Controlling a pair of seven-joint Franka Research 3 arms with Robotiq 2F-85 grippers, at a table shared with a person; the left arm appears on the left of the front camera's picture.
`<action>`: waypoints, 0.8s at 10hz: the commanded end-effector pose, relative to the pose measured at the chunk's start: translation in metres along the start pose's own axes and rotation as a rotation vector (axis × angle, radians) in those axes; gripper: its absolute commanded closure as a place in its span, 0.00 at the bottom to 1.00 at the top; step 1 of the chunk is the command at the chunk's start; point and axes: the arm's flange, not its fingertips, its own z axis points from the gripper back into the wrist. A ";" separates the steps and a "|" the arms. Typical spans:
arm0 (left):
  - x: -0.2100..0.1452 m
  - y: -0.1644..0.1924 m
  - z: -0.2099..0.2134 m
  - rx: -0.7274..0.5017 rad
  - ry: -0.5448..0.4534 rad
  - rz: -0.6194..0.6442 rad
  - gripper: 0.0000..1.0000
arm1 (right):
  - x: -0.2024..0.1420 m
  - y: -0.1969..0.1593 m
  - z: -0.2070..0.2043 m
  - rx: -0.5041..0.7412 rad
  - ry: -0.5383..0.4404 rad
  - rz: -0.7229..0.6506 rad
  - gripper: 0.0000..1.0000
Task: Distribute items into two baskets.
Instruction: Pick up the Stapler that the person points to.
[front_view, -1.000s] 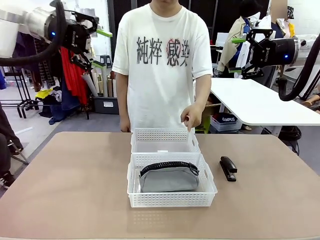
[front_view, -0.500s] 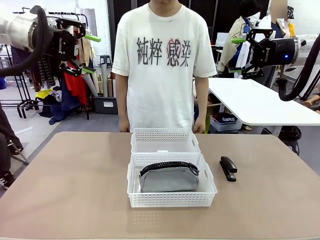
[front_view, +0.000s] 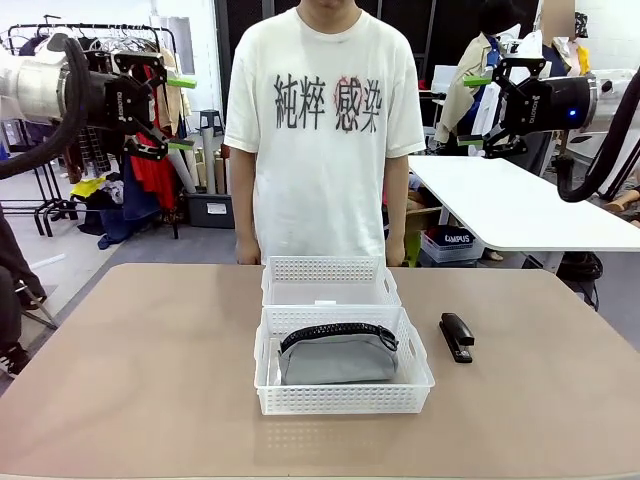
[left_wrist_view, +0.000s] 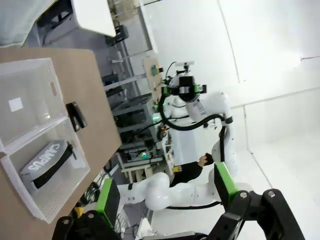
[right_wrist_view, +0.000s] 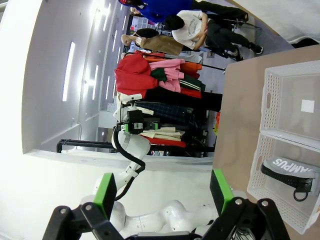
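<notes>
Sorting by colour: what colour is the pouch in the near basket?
The pouch is grey, with a black zipper; clearest in the front view.

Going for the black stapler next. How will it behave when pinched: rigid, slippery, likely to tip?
The stapler looks hard and narrow, so it should stay stiff in a pinch. Its smooth-looking black shell may slip somewhat. Lying flat on the table beside the near basket, it would likely slide or pivot if pushed, not roll.
</notes>
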 end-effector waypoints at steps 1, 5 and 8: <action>0.004 0.001 0.000 -0.075 -0.025 0.013 0.00 | 0.000 0.001 0.000 0.003 0.002 0.011 0.00; 0.006 0.004 -0.004 -0.117 0.008 0.021 0.00 | 0.000 0.001 0.000 0.003 0.002 0.011 0.00; 0.007 0.004 -0.003 -0.075 -0.016 0.025 0.00 | 0.000 0.001 0.000 0.003 0.002 0.011 0.00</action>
